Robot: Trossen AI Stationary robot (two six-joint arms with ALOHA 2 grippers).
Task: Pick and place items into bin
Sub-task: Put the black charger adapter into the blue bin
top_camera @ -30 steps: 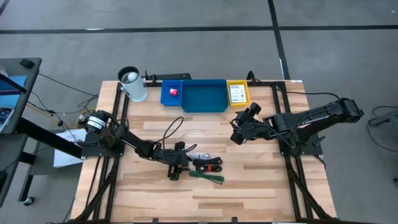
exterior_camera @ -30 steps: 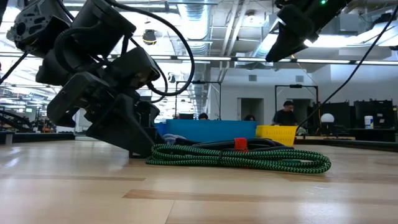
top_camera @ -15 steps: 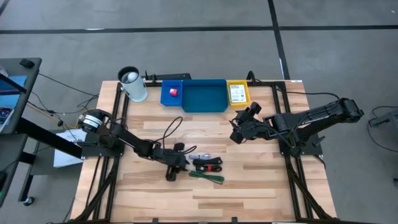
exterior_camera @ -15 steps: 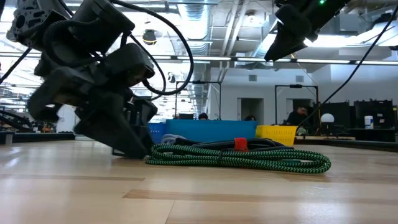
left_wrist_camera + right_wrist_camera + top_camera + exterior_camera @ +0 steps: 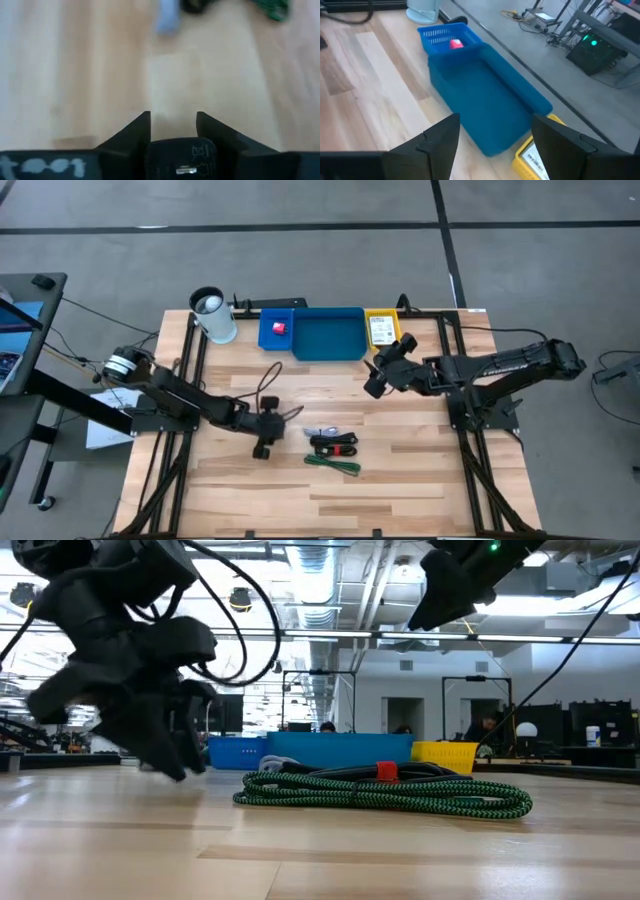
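- The green ties (image 5: pixel 333 466) lie on the wooden table (image 5: pixel 400 490) nearest the front edge, a coiled green-and-black cord that fills the middle of the low view (image 5: pixel 385 795).
- Just behind them sits the black-red cable bundle (image 5: pixel 333 444), touching or nearly touching the ties; its red tag pokes up in the low view (image 5: pixel 387 771).
- A small silvery piece (image 5: pixel 318 432) lies just beside the bundle, on the side toward the bins.
- The left gripper (image 5: pixel 263 436) is low over the table, to the left of these three things and apart from them. A black block (image 5: pixel 181 159) sits between its fingers (image 5: pixel 134 134), which stand fairly narrow around it.
- The right gripper (image 5: pixel 378 372) hangs above the table farther back, near the bins, with its fingers (image 5: pixel 442 140) spread wide and nothing between them.
- Along the far edge stand three bins in a row: a small blue basket (image 5: pixel 262 335) holding the pink-red cube (image 5: pixel 278 328), a large blue bin (image 5: pixel 330 350), and a yellow bin (image 5: pixel 371 314) holding the white card (image 5: pixel 381 330).
- A white cup (image 5: pixel 214 317) stands just left of the blue basket.
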